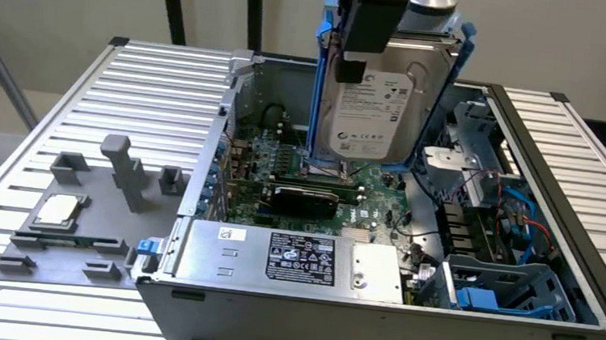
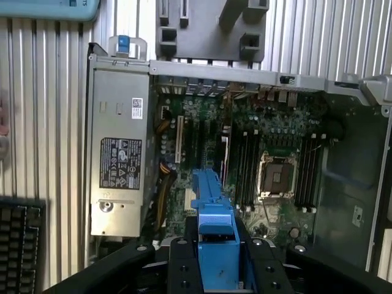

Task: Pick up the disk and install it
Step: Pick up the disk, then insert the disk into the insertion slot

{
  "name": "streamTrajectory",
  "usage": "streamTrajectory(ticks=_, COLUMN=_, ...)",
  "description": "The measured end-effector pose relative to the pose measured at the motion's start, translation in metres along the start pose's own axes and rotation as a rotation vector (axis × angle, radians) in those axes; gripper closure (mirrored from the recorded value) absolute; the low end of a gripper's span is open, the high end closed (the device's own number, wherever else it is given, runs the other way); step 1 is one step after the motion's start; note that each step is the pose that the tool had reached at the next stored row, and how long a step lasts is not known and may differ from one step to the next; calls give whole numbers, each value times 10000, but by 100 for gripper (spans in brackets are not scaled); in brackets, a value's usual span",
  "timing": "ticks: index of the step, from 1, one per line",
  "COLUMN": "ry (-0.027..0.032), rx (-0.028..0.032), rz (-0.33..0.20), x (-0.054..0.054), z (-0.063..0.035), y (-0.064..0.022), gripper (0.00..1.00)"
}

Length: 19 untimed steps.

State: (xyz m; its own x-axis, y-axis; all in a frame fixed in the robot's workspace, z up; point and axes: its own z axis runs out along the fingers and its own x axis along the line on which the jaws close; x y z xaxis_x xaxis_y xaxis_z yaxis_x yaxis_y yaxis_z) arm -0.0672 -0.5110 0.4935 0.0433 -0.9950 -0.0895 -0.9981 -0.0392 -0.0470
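High above the open computer case (image 1: 377,326) hangs the disk (image 1: 371,102), a silver-grey hard drive with a white label, standing on edge in its bright blue frame (image 1: 443,75). My gripper (image 1: 353,60) is shut on its upper end, black fingers clamping it from both sides. In the wrist view the blue frame (image 2: 214,229) sticks out between my two black fingers (image 2: 184,266), with the motherboard (image 2: 245,147) far below it. The disk's lower edge hovers over the middle of the board, clear of everything.
A long silver power-supply box (image 1: 290,257) fills the case's near side. A blue drive cage (image 1: 505,287) sits at the case's near corner on the exterior view's right. A grey fixture (image 1: 81,242) beside the case holds a small processor chip (image 1: 59,210). A keyboard (image 2: 21,245) lies nearby.
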Motion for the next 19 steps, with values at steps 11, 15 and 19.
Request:
streamTrajectory(ticks=11, ry=0, rx=31, rz=-2, x=223, z=26, y=-393, gripper=100)
streamTrajectory(ticks=15, ry=0, rx=31, rz=-2, x=308, z=37, y=-531, gripper=100)
streamTrajectory(ticks=19, ry=0, rx=31, rz=-2, x=401, z=48, y=-656, gripper=100)
